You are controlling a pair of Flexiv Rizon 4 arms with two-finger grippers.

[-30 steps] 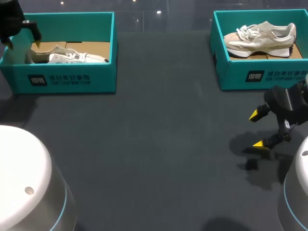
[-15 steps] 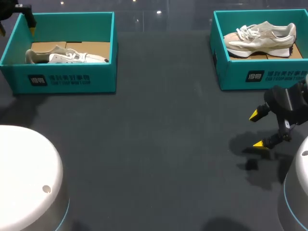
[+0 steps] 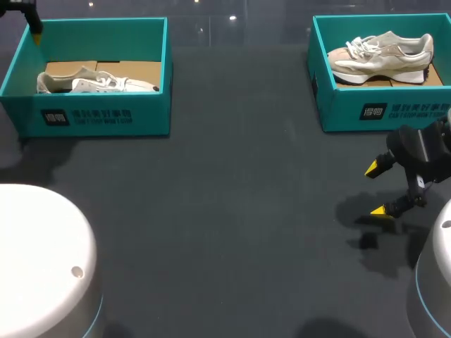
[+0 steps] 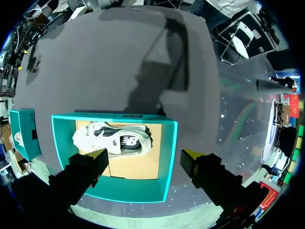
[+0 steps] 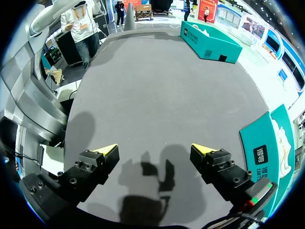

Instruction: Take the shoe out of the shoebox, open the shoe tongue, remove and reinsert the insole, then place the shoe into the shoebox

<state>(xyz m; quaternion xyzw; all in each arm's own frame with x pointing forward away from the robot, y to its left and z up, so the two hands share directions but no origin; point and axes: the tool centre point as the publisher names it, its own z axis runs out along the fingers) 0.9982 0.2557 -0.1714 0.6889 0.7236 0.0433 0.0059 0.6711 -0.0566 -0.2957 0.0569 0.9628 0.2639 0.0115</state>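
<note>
While the left gripper (image 4: 145,155) hangs open and empty above the far left shoebox (image 3: 106,116), the white shoe (image 4: 114,140) inside is best approached straight down, fingers (image 4: 86,169) kept off the walls and closed across its middle. The right gripper (image 3: 377,189), spread and empty, is held over the table (image 3: 225,211) at near right. Two shoeboxes and two shoes are counted, the second shoe (image 3: 380,55) in the far right shoebox (image 3: 380,109)

Shoe (image 3: 99,83), seemingly sideways, in left shoebox (image 3: 99,117)

Shoe (image 3: 99,83) in L shoebox (image 3: 151,113) (R hand (image 3: 375,189) spread)
</note>
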